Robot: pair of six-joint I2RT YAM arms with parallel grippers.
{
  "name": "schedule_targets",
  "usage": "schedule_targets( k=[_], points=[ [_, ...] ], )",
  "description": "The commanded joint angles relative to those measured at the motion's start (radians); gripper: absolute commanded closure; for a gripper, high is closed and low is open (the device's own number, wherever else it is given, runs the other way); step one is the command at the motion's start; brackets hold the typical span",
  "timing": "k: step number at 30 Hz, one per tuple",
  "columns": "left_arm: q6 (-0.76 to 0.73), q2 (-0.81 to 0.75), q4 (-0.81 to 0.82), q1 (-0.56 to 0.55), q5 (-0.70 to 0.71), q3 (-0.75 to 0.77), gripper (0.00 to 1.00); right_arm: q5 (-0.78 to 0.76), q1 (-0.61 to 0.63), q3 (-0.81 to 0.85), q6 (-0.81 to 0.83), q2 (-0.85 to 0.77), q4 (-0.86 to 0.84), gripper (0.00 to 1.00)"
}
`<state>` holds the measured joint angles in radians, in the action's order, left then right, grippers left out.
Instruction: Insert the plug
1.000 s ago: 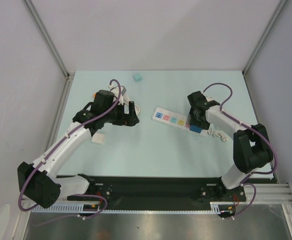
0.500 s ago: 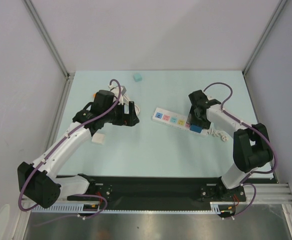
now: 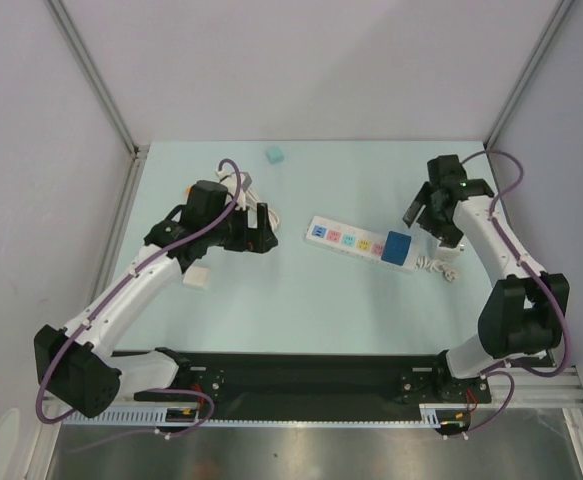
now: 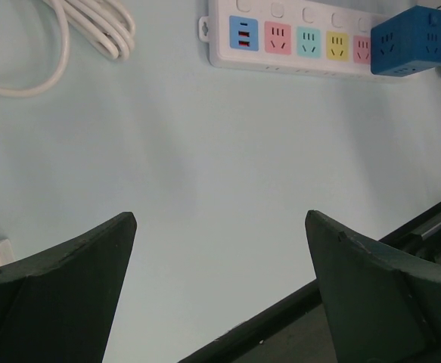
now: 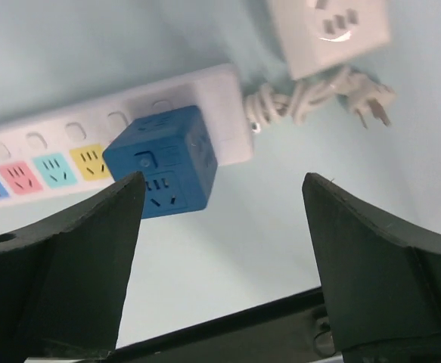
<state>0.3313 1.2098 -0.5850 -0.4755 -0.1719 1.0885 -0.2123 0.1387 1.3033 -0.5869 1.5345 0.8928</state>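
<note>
Between the fingers of the right claw (image 5: 220, 181) nothing was held; both fingers stood spread wide, with bare tabletop (image 3: 321, 310) showing in the gap. In the top view the right claw (image 3: 433, 212) hung beyond and to the right of the plug (image 3: 399, 247), apart from it.

The plug (image 5: 163, 172), a blue cube with socket faces on its sides, sat on the right end of the strip (image 3: 346, 240), touching it. The wrist view showed it resting over the last position of the strip (image 5: 54, 151); whether its pins were fully seated could not be told. To the plug's left, the coloured socket faces lay uncovered in a row.

Just beyond the strip's right end lay a bundled white cord (image 5: 318, 102) with bare prongs, and next to it a white socket block (image 5: 330, 26).

Left of the strip, the left claw (image 3: 263, 228) was also spread wide and held nothing. Its wrist view placed the left claw (image 4: 220, 219) above bare tabletop, with the strip (image 4: 296, 41) and plug (image 4: 411, 39) along the top edge.

A coiled white cable (image 4: 91, 30) lay at the upper left of that view. A small white block (image 3: 198, 276) lay beside the left arm. A teal cube (image 3: 274, 154) sat near the far edge, well apart from everything else.
</note>
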Motion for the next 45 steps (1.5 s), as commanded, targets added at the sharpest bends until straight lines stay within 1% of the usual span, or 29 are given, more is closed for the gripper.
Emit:
schedule_targets(
  k=[1, 3, 6, 8, 9, 14, 24, 30, 38, 45],
  points=[
    [-0.012, -0.035, 0.034, 0.005, -0.020, -0.009, 0.00, -0.088, -0.068, 0.062, -0.177, -0.036, 0.138, 0.12],
    [-0.012, -0.035, 0.034, 0.005, -0.018, -0.007, 0.00, -0.104, -0.097, 0.094, -0.212, -0.024, 0.188, 0.12],
    [-0.012, -0.035, 0.034, 0.005, -0.018, -0.009, 0.00, -0.148, -0.126, 0.111, -0.310, 0.002, 0.239, 0.11],
    [-0.012, -0.038, 0.034, 0.005, -0.017, -0.010, 0.00, -0.144, -0.131, 0.108, -0.359, 0.021, 0.241, 0.10],
    [-0.014, -0.039, 0.034, 0.005, -0.015, -0.010, 0.00, -0.130, -0.174, 0.108, -0.373, 0.027, 0.241, 0.09],
    [-0.015, -0.046, 0.036, 0.005, -0.018, -0.010, 0.00, -0.102, -0.232, 0.134, -0.459, 0.093, 0.259, 0.08],
    [-0.017, -0.049, 0.040, 0.006, -0.015, -0.012, 0.00, -0.099, -0.252, 0.226, -0.559, 0.251, 0.256, 0.06],
    [-0.015, -0.049, 0.047, 0.006, -0.028, -0.013, 0.00, -0.111, -0.263, 0.243, -0.623, 0.294, 0.262, 0.05],
    [-0.014, -0.053, 0.050, 0.006, -0.031, -0.018, 0.00, -0.127, -0.278, 0.235, -0.705, 0.345, 0.209, 0.05],
    [-0.014, -0.053, 0.051, 0.008, -0.029, -0.016, 0.00, -0.130, -0.298, 0.205, -0.723, 0.388, 0.181, 0.06]
  ],
)
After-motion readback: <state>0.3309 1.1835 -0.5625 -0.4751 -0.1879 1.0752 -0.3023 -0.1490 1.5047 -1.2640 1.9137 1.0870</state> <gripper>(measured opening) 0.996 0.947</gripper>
